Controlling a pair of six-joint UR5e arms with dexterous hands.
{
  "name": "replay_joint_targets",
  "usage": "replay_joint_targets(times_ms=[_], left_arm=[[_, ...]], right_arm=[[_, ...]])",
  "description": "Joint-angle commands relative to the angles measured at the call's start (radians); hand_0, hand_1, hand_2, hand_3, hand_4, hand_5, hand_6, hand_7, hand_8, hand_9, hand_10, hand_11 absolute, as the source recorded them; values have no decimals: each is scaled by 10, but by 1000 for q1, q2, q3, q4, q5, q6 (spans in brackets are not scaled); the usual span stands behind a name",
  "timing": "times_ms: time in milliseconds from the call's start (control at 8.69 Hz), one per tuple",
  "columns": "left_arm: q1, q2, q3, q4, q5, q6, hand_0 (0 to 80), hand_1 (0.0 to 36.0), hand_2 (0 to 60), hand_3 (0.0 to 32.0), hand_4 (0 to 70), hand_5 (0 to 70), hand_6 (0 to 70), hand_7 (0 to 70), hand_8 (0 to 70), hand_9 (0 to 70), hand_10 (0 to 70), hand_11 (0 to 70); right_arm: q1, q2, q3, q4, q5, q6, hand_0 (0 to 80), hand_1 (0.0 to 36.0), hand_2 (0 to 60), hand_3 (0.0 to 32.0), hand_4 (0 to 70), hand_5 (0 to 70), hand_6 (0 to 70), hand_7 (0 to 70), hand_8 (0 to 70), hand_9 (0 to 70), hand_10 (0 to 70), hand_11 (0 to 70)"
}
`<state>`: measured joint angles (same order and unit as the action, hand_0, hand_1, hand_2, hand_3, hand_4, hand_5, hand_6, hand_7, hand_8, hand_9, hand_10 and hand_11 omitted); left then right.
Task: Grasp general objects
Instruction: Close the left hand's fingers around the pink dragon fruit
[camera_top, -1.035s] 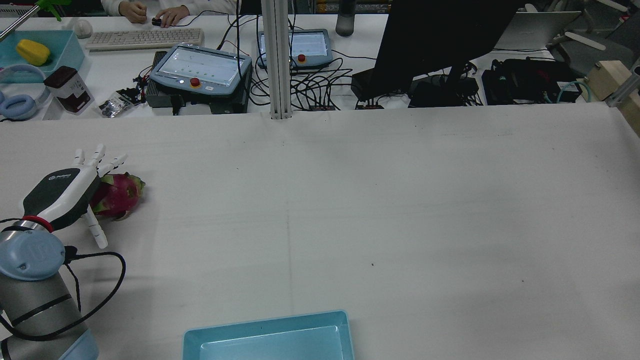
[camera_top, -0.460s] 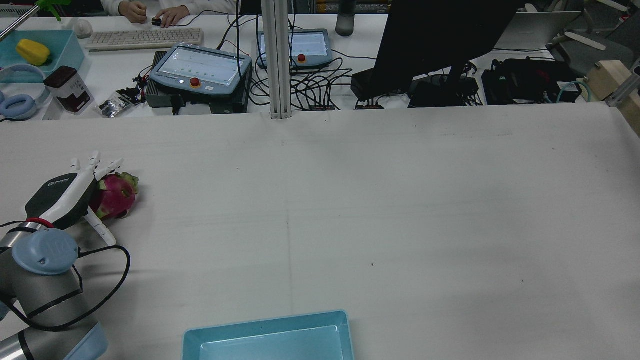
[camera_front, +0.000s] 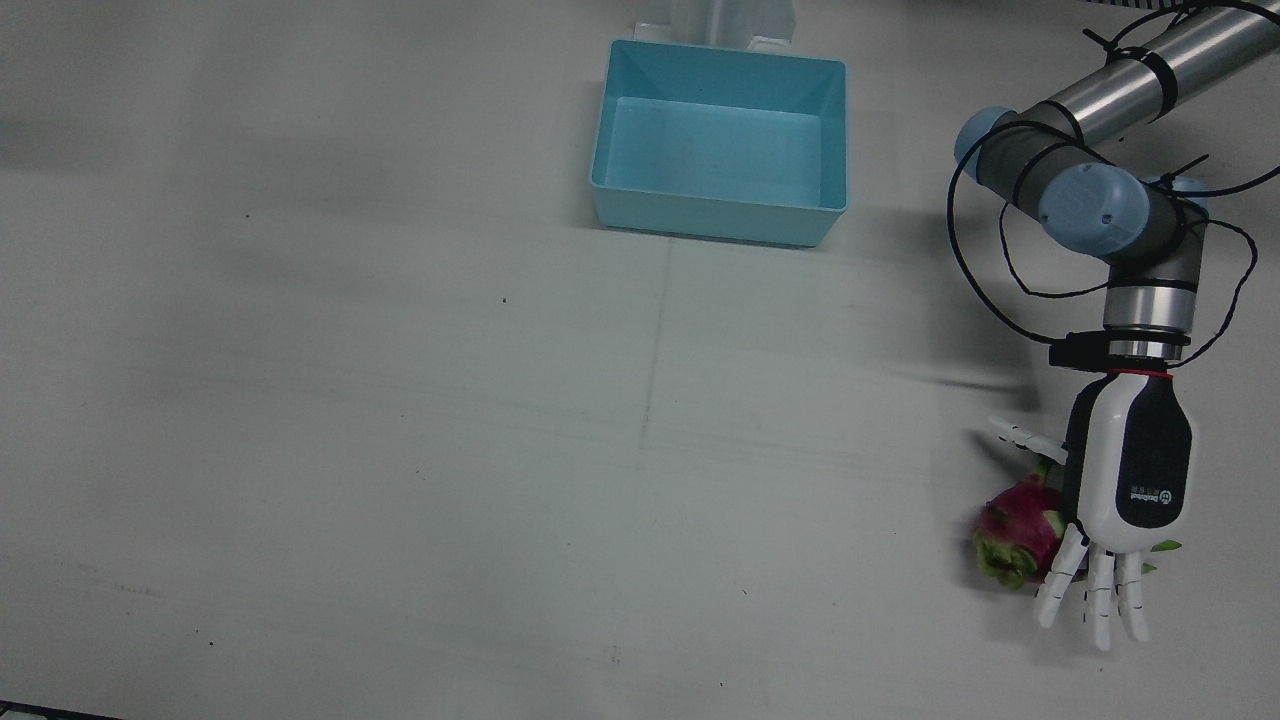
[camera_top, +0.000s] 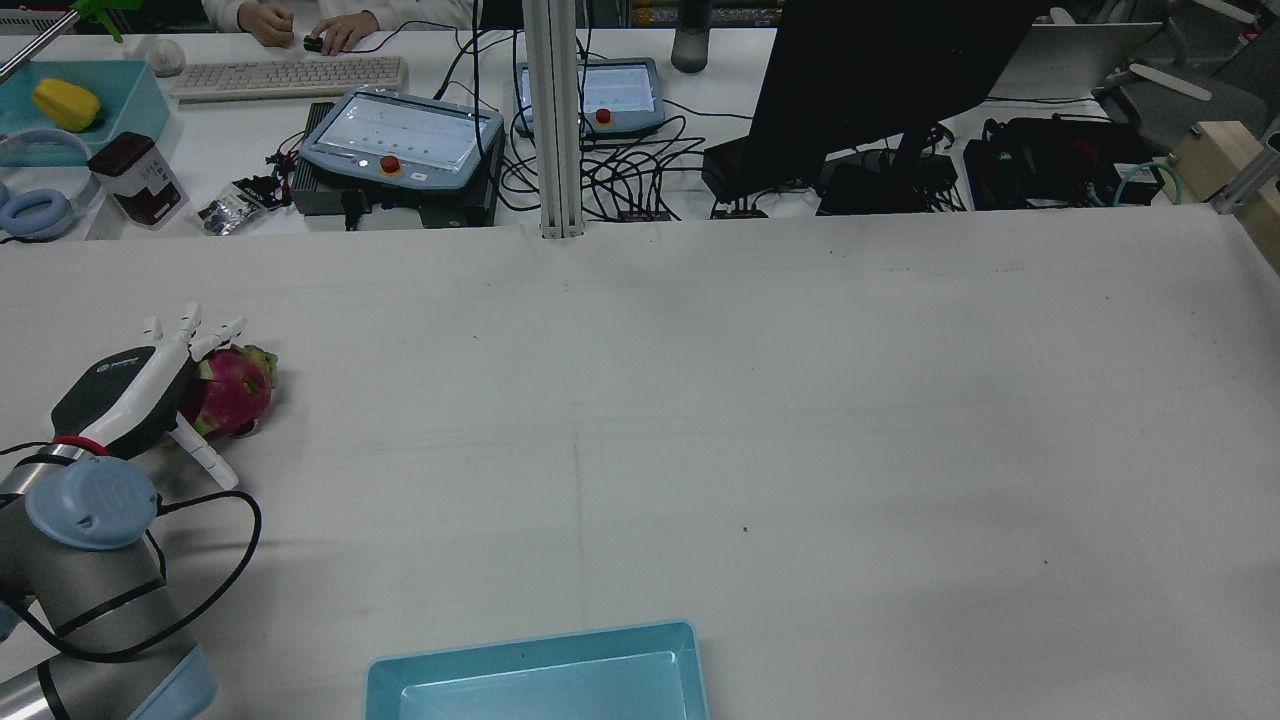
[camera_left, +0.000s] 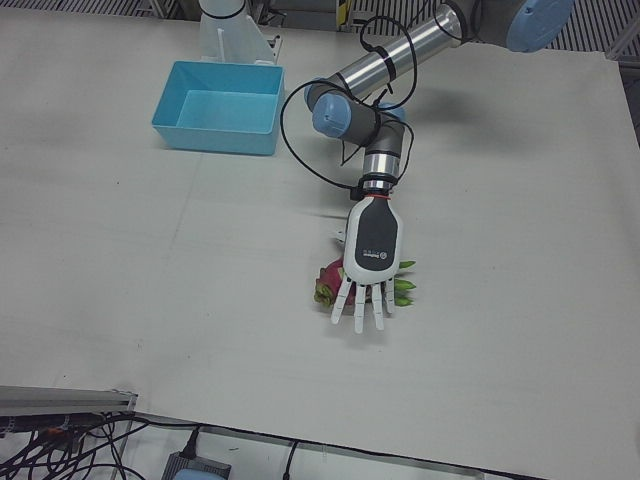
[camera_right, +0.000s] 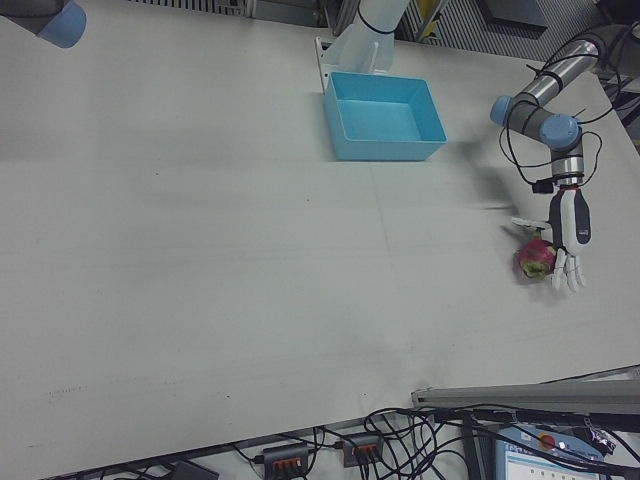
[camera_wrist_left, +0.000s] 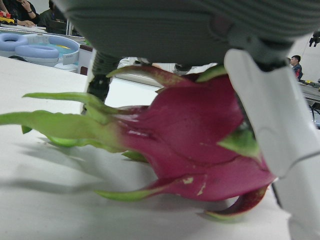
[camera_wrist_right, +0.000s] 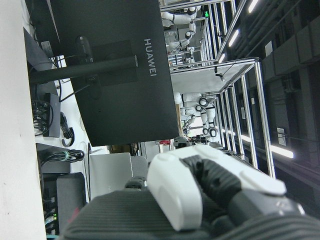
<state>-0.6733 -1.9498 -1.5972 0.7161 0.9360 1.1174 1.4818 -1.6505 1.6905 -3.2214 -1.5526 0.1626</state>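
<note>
Left hand (camera_front: 1120, 500) sits palm-down over a dragon fruit (camera_front: 1018, 535) on the white table (camera_front: 400, 400), out near the table's left edge from the rear view; fingers (camera_front: 1100, 598) stretched out straight past the fruit, thumb stuck out to the side, nothing gripped. In the left hand view the palm is low over the fruit (camera_wrist_left: 200, 140), which lies on the table with green scales spread out; whether the palm actually touches it can't be told. The hand covers part of the fruit from above in the front and left-front views (camera_left: 325, 280); only the pink side and some green tips show. Nothing else close to the fruit. Light blue bin (camera_front: 720, 140) stands well apart, near the robot's side at table centre, cut off by the lower edge in the rear view (camera_top: 540, 675). Black cable (camera_top: 215, 560) loops off the left arm's wrist. Beyond the table in the rear view: two teach pendants (camera_top: 400, 140), keyboard (camera_top: 290, 75), black monitor (camera_top: 880, 80), cable tangle, a person's hands (camera_top: 300, 25) at a mouse. Right hand (camera_wrist_right: 210, 185) shows only in its own camera, close up and partly cut off, pointed at the monitor; finger state can't be told.
</note>
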Motion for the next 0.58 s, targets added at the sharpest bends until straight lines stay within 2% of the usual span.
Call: replay_joint_targets(times_ms=[0,115,230,345,460], left_arm=[[0,-3,-1,0,0,-1,468,108,0,190,27,0,0,0,0,0,0,0],[0,-3,-1,0,1,-1,489,144,4,166,35,0,0,0,0,0,0,0],[1,-3,2,0,-2,-7,497,161,40,52,12,250,0,1,0,0,0,16],[1,-3,2,0,-5,-16,505,178,73,0,2,491,11,59,0,0,26,57],[1,-3,2,0,-6,-16,520,203,120,0,1,679,36,101,0,6,53,99]], right_arm=[[0,0,0,0,0,0,0,0,0,0,0,0,0,0,0,0,0,0],[0,0,0,0,-1,0,0,0,0,0,0,0,0,0,0,0,0,0],[0,0,2,0,0,0,0,0,0,0,0,0,0,0,0,0,0,0],[0,0,0,0,0,0,0,0,0,0,0,0,0,0,0,0,0,0],[0,0,0,0,0,-1,0,0,0,0,0,0,0,0,0,0,0,0]])
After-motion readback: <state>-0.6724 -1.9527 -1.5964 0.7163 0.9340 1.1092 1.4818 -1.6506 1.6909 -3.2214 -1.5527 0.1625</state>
